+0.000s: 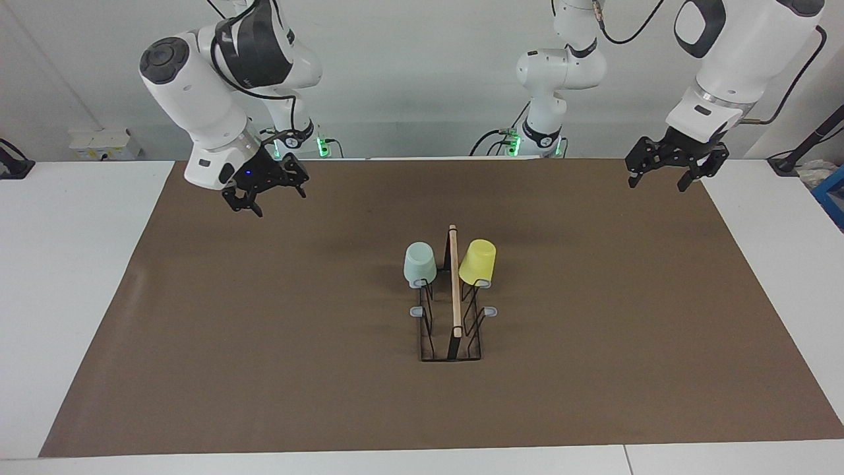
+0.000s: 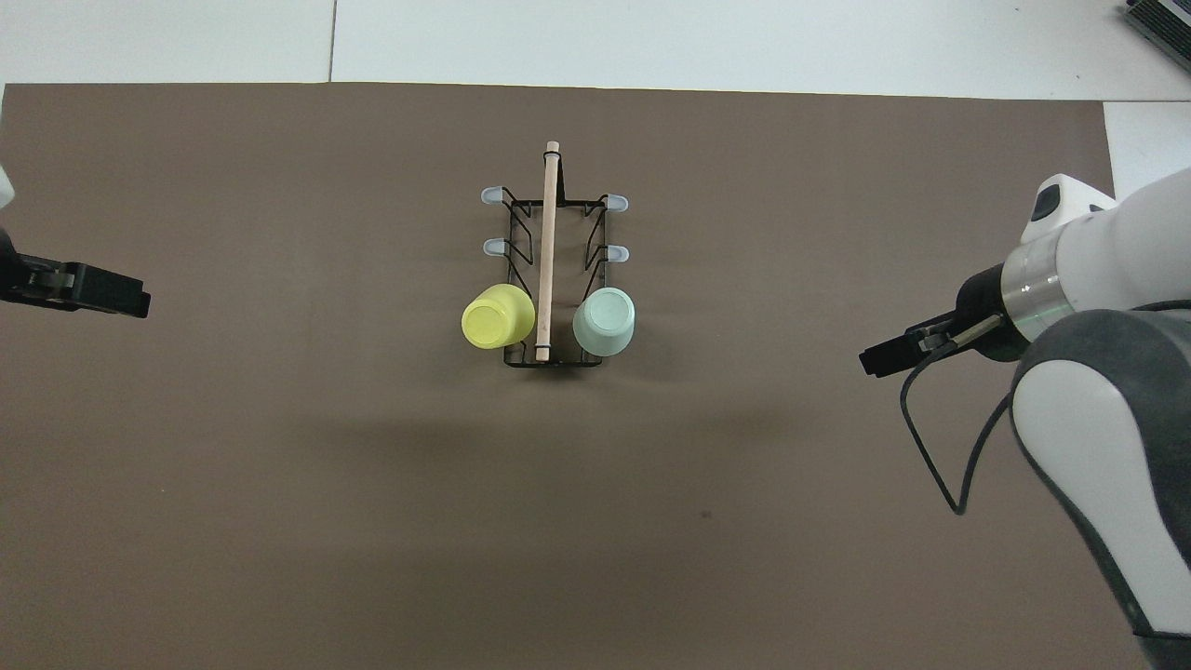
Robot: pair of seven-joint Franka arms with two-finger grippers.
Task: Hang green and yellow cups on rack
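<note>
Both grippers read empty from my station. Right gripper [image 1: 264, 191] hangs in the air over the brown mat [image 1: 264, 343] toward the right arm's end of the table, fingers spread wide, gripping nothing. Left gripper [image 1: 677, 168] hangs over the mat's corner at the left arm's end, fingers likewise spread wide and empty; in the overhead view only its dark tip [image 2: 93, 290] shows at the frame edge. Rack [image 1: 451, 330] stands mid-mat, well apart from both grippers, its wooden rod handle [image 1: 454, 280] running lengthwise away from the robots. Green cup [image 1: 419, 263] sits upside down on the prong nearest the robots, on the side toward the right arm's end; yellow cup [image 1: 477, 261] sits upside down on the matching prong on the side toward the left arm's end, tilted slightly outward. I see the rod between the two cups. Four grey-capped prongs [image 2: 492, 196] farther from the robots stand bare. I note white table [image 1: 79, 264] surface around the mat.
</note>
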